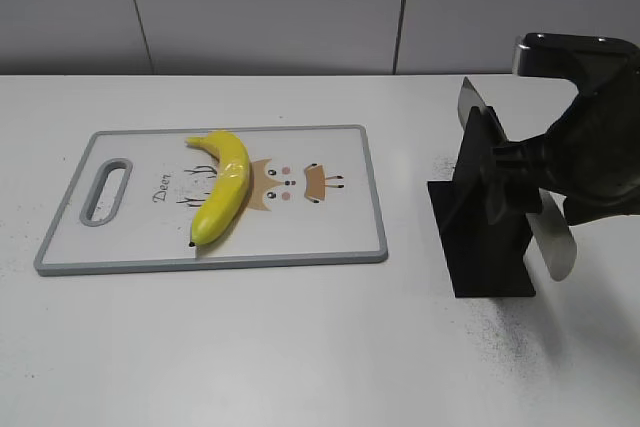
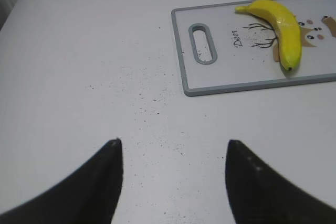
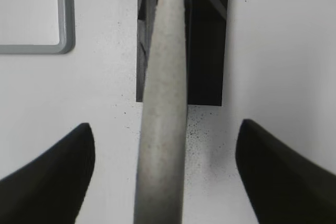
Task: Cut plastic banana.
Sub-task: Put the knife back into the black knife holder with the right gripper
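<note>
The pale grey speckled knife handle [image 3: 161,108] lies nearest the lens in the right wrist view, running up the middle of the frame between the two dark fingers of the right gripper [image 3: 163,169]. The fingers are spread wide and a clear gap is seen on either side of the handle, so nothing is held yet

The white table [image 1: 300,347] is noted as the largest item, dusted with dark specks. On it rests the grey-rimmed white rectangular cutting board [image 1: 60,257] with a deer print and a handle slot. The glossy yellow curved plastic banana [image 1: 222,197] lies on the board, left of centre, one tip near the front rim. Well apart to the right stands the black knife stand [image 1: 485,227], with the knife seated in it

The left gripper [image 2: 173,169] is held open over bare table, near the board's handle end, with nothing between its fingers

Step judged in hand: reaching for the knife, before any cut. The next move is judged to call for the right fingers to be closed squarely on the handle, then the knife drawn clear of the stand

The blade is largely hidden by the stand and arm; the banana's seam cannot be made out
</note>
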Robot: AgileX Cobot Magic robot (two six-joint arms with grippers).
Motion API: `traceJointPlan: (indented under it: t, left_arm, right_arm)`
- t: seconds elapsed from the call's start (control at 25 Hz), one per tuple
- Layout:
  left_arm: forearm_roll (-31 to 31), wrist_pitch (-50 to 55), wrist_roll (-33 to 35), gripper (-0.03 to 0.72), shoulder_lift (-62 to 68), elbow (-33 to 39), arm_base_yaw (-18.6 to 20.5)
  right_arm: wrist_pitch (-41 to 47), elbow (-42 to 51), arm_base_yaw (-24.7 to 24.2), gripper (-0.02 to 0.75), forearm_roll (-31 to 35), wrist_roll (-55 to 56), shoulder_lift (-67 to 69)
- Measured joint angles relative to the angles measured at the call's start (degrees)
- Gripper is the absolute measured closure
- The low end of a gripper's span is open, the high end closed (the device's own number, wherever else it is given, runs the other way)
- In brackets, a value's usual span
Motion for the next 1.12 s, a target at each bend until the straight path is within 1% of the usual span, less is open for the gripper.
traceJointPlan:
  t: [0.04, 0.12, 0.28, 0.48, 0.64, 0.84, 1.0, 1.12]
  left_arm:
    - [0.0, 0.0, 0.0, 0.112, 0.0, 0.0, 0.0]
    - [0.0, 0.0, 0.0, 0.112, 0.0, 0.0, 0.0]
    - [0.0, 0.0, 0.0, 0.12, 0.0, 0.0, 0.0]
    - [0.0, 0.0, -0.1, 0.125, 0.0, 0.0, 0.0]
    - [0.0, 0.0, -0.1, 0.125, 0.0, 0.0, 0.0]
    - [0.0, 0.0, -0.1, 0.126, 0.0, 0.0, 0.0]
    - [0.0, 0.0, -0.1, 0.127, 0.0, 0.0, 0.0]
    - [0.0, 0.0, -0.1, 0.127, 0.0, 0.0, 0.1]
  right_arm:
    - [-0.1, 0.0, 0.0, 0.093, 0.0, -0.1, -0.1]
    - [-0.2, 0.0, 0.0, 0.065, 0.0, -0.9, -0.9]
    - [0.2, 0.0, 0.0, 0.06, 0.1, -5.8, -5.7]
    - [3.8, 0.3, 0.0, 0.064, 0.1, -11.4, -15.5]
    - [4.1, 4.3, 0.0, 0.092, 0.1, -13.6, -25.4]
    - [4.2, 13.8, 0.0, 0.166, 0.1, -18.4, -38.1]
    - [4.8, 21.1, 0.0, 0.179, 0.1, -19.2, -48.7]
    - [5.0, 23.5, 0.0, 0.182, 0.3, -19.4, -55.9]
